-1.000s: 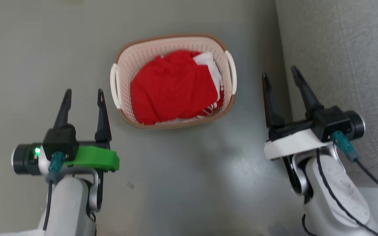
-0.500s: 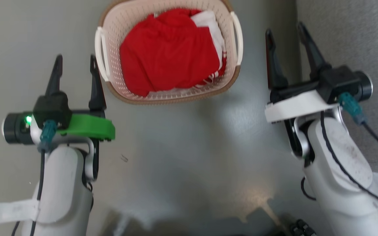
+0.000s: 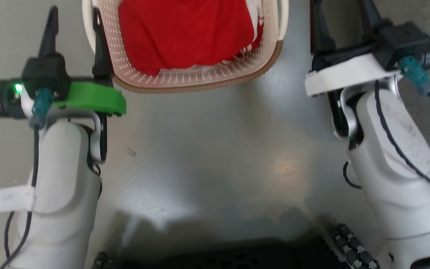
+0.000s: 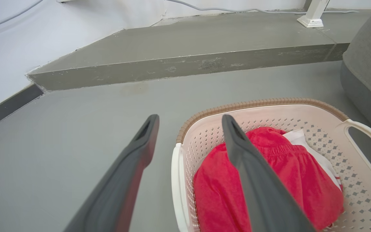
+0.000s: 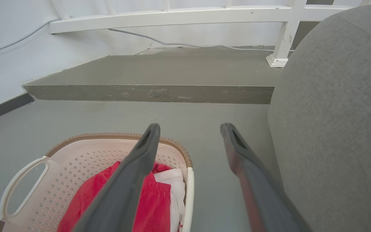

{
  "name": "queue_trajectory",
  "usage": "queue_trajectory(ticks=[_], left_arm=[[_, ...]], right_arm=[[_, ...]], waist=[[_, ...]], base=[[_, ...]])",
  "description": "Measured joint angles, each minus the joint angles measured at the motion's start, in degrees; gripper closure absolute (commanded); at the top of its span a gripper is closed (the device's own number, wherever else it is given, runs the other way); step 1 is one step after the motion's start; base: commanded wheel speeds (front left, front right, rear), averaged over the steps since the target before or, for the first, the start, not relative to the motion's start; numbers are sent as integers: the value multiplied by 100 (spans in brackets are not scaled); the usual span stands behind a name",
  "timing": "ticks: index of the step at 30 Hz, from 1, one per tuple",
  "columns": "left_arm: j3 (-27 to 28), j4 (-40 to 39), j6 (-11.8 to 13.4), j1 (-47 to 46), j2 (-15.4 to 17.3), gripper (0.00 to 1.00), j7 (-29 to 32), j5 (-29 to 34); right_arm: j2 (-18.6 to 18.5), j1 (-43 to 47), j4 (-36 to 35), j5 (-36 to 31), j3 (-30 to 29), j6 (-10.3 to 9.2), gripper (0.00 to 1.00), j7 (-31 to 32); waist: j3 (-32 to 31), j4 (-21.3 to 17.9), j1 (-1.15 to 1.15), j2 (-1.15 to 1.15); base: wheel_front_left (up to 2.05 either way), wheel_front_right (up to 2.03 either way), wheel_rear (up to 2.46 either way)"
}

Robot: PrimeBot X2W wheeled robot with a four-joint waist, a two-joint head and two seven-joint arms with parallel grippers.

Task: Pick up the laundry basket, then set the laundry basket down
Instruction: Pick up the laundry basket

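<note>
Two changes in the last second: the head camera tips forward and down, so the robot's dark base (image 3: pixel 237 257) now shows at the bottom edge, and both hands gain on the laundry basket (image 3: pixel 185 76). Their fingertips were already past its near rim; now they flank it. So the approach is nearly done and the pick-up grasp isn't made yet. The left hand (image 3: pixel 75 15) is wide open and empty. In its wrist view the outer finger sits over bare floor (image 4: pixel 60 135) and the inner finger over the red cloth (image 4: pixel 282 180), with the left handle (image 4: pixel 175 180) in the gap between them. The right hand (image 3: pixel 342 15) is also wide open and empty. It mirrors the left: the inner finger is over the basket interior, and the outer finger is over the floor strip between the right handle (image 5: pixel 190 193) and the grey upholstered seat (image 5: pixel 333 129). Can't tell if any finger touches plastic yet; my read is they're slightly above the handles. The basket sits on the floor, centred between the arms, with the red cloth on top and white cloth (image 5: pixel 172 180) beneath. Beyond it are a raised concrete step (image 4: pixel 185 64) and a white wall.
</note>
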Motion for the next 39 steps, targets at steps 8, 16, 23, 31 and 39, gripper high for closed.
queue_trajectory(ticks=[8,16,23,31,39], left_arm=[[-26,624,-8,-368,-18,0,0,1],[-13,1265,-21,-686,-26,0,27,0],[13,1739,-70,-927,-25,0,135,-46],[4,2220,-176,-1238,-31,0,278,-77],[4,2795,-223,-1515,-48,0,488,-198]], right_arm=[[-3,-407,530,201,-30,-7,0,0],[-9,-723,1120,409,36,-7,0,0],[-10,-1017,1712,651,271,0,0,1],[-16,-1340,2377,879,608,82,0,3],[-22,-1651,3011,1280,955,136,0,289]], waist=[[499,-8,0,0],[661,1,0,0],[700,14,0,0],[764,25,0,0],[781,48,0,0]], base=[[0,0,0],[0,0,0],[0,0,0],[0,0,0],[0,0,0]])
